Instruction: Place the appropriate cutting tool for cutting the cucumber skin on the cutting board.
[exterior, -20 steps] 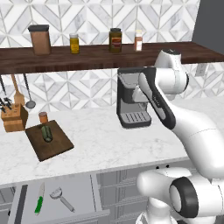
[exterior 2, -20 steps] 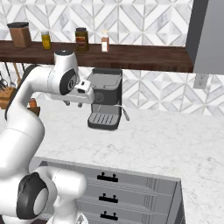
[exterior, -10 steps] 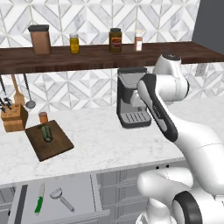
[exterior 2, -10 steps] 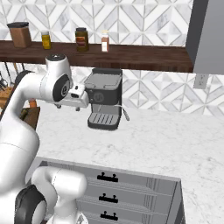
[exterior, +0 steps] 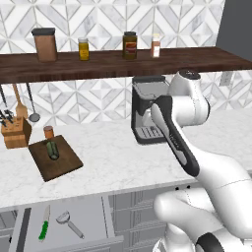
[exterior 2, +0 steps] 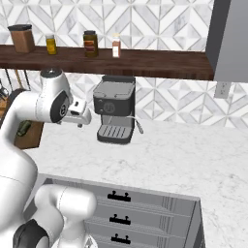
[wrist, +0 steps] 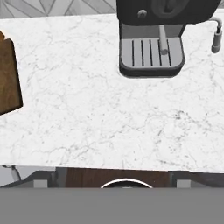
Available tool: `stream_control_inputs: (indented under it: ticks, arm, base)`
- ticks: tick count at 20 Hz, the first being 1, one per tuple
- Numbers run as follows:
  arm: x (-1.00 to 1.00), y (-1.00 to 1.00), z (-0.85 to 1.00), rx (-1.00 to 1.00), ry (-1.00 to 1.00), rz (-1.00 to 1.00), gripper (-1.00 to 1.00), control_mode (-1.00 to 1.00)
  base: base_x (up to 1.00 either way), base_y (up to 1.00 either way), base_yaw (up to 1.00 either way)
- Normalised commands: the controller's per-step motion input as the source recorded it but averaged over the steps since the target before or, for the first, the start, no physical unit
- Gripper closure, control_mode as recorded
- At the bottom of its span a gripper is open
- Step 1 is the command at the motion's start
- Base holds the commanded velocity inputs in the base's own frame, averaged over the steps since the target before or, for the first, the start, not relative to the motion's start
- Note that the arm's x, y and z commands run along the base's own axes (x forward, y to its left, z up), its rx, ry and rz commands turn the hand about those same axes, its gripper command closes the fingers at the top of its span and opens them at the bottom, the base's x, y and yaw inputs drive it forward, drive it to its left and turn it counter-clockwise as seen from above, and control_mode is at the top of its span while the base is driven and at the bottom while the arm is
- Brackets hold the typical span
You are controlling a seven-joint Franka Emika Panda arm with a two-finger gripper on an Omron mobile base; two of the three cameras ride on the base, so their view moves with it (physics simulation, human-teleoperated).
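Note:
The cutting tool, a small grey peeler (exterior: 69, 224), lies in an open drawer (exterior: 93, 224) below the counter, beside a green-handled knife (exterior: 44, 224). On the counter to the left rests the dark brown cutting board (exterior: 59, 165) with the short green cucumber (exterior: 52, 149) on it. The board (exterior 2: 33, 137) and cucumber (exterior 2: 23, 128) also peek out behind my arm, and a corner of the board (wrist: 8, 81) sits at the hand view's left edge. My gripper (exterior 2: 82, 117) hangs above the counter in front of the coffee machine (exterior: 146, 117), far from the drawer. Its fingers show in the right base view.
A tan knife block (exterior: 15, 134) and a small orange-brown jar (exterior: 48, 132) stand just behind the board. Jars line the dark shelf (exterior: 123, 61) above. Hanging utensils (exterior: 30, 106) are at the far left. Bare marble counter (wrist: 100, 113) stretches between board and machine.
My arm has swung: the elbow moved down in the left base view, and the hand moved slightly left and down in the right base view. Peeler, board and cucumber stayed put.

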Motion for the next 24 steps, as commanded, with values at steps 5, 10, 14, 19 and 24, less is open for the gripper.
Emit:
stream_control_inputs:
  ticks: [5, 10, 14, 19, 24]
  arm:
    - [-0.02, 0.54, -0.26, 0.08, 0.02, 0.00, -1.00, -1.00]
    - [-0.12, 0.76, -0.14, 0.01, 0.00, 0.00, -1.00, -1.00]
    - [-0.15, 0.95, -0.11, 0.00, 0.00, 0.00, -1.00, -1.00]
    - [-0.02, 0.46, -0.04, 0.00, 0.00, 0.00, -1.00, -1.00]
    - [-0.03, 0.02, 0.00, 0.00, 0.00, 0.00, -1.00, -1.00]
  base:
    - [0.00, 0.00, 0.00]
    - [0.00, 0.00, 0.00]
    - [0.00, 0.00, 0.00]
    - [0.00, 0.00, 0.00]
    - [0.00, 0.00, 0.00]
